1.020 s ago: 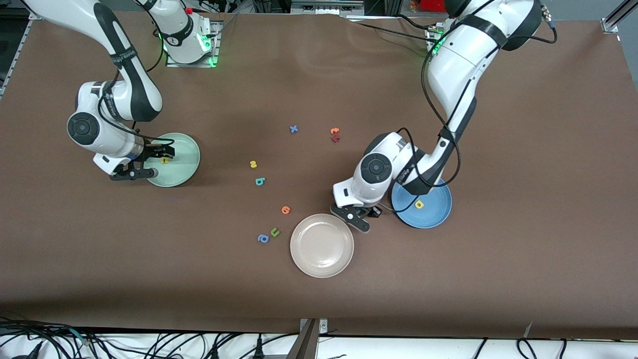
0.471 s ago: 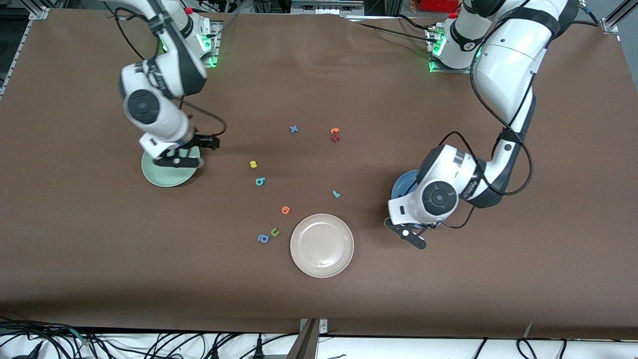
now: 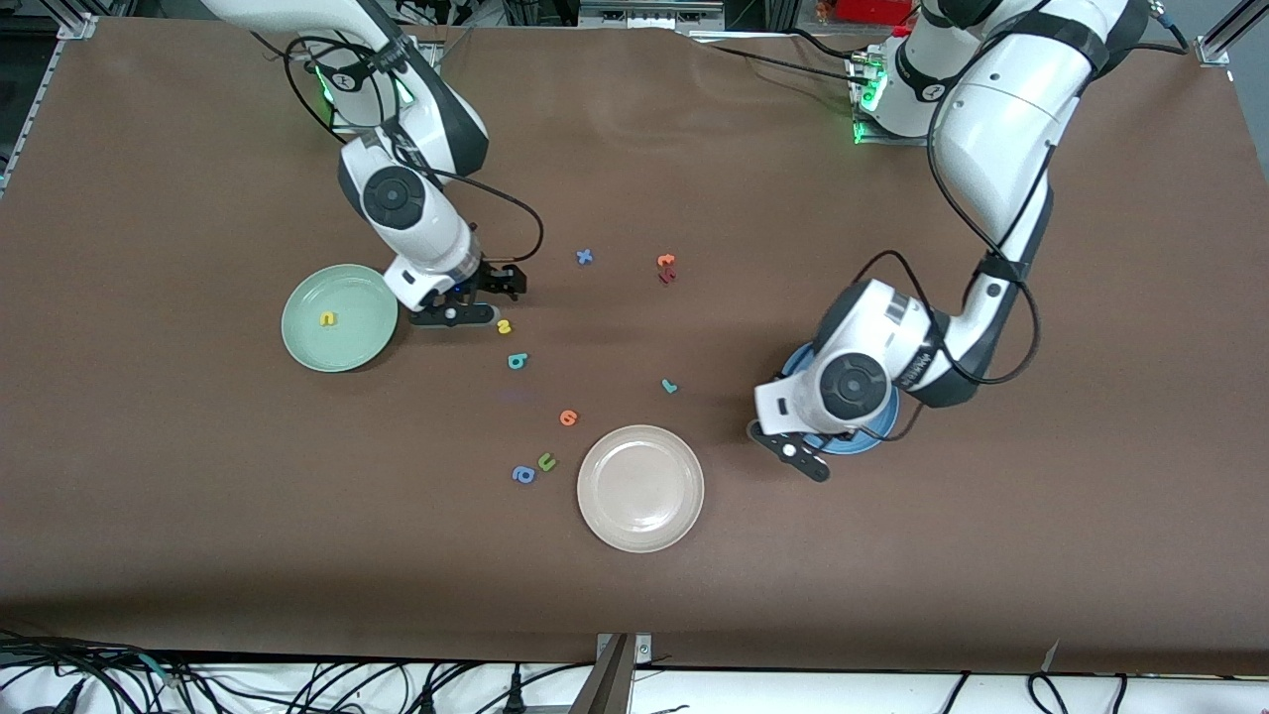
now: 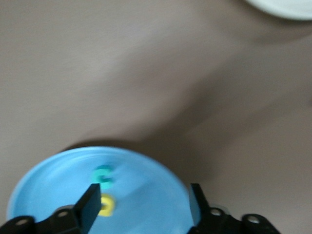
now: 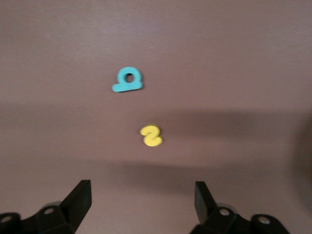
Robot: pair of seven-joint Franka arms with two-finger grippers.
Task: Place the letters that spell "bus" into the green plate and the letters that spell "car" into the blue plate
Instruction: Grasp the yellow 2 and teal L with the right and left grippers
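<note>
My left gripper (image 3: 798,456) hangs open over the blue plate (image 3: 877,428), most of which the left wrist hides in the front view. In the left wrist view the blue plate (image 4: 146,195) holds a teal "c" (image 4: 103,175) and a yellow "a" (image 4: 106,205), with the open left gripper (image 4: 141,204) above them. The teal "r" (image 3: 669,386) lies on the table near the beige plate. My right gripper (image 3: 476,297) is open beside the yellow "s" (image 3: 504,326); the teal "b" (image 3: 517,361) lies just nearer. The green plate (image 3: 297,342) holds a yellow "u" (image 3: 327,318).
A beige plate (image 3: 640,487) sits nearest the front camera, mid-table. Loose letters lie around: a blue "x" (image 3: 584,257), an orange (image 3: 666,261) and a dark red one (image 3: 667,277), another orange (image 3: 568,417), a green "u" (image 3: 546,461) and a blue "a" (image 3: 523,475).
The left gripper moved from beside the beige plate to over the blue plate and opened; a teal "c" now lies there. The right gripper left the green plate and moved to the "s".
</note>
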